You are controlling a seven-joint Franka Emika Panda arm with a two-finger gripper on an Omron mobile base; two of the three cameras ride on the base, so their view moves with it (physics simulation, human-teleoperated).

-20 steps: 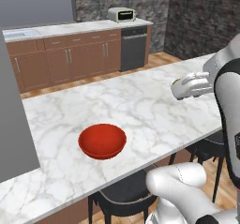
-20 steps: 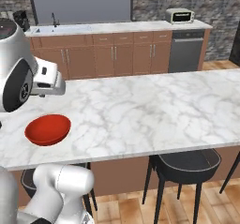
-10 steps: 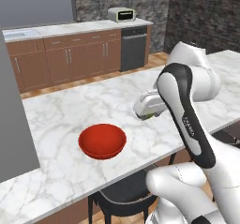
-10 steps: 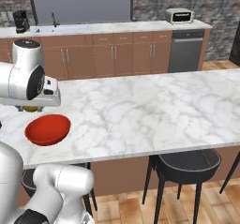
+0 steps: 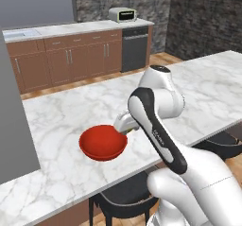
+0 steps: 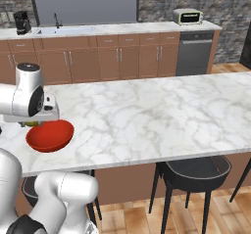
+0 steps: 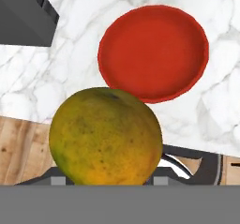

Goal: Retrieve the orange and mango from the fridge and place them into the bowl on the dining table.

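Note:
My gripper (image 5: 124, 126) is shut on the mango (image 7: 106, 136), a yellow-green oval with an orange blush that sits low in the hand view. It hangs just above the near right rim of the red bowl (image 5: 101, 144), which is empty in the hand view (image 7: 154, 49). From the right base the gripper (image 6: 33, 122) sits at the bowl's (image 6: 50, 135) left rim, a sliver of mango (image 6: 31, 124) under it. The bowl rests on the marble dining table (image 5: 66, 111). The orange is out of view. I cannot tell whether the fridge is in view.
A tall grey slab (image 5: 12, 116) stands at the table's left end, dark in the hand view (image 7: 23, 17). Dark stools (image 6: 196, 169) line the near side. Brown cabinets (image 6: 122, 61) with a sink, a dark dishwasher (image 5: 134, 47) and a toaster (image 6: 188, 16) run along the back wall.
The arm has swung left across the table from its right side to the bowl, carrying the mango and coming lower. The bowl has not moved.

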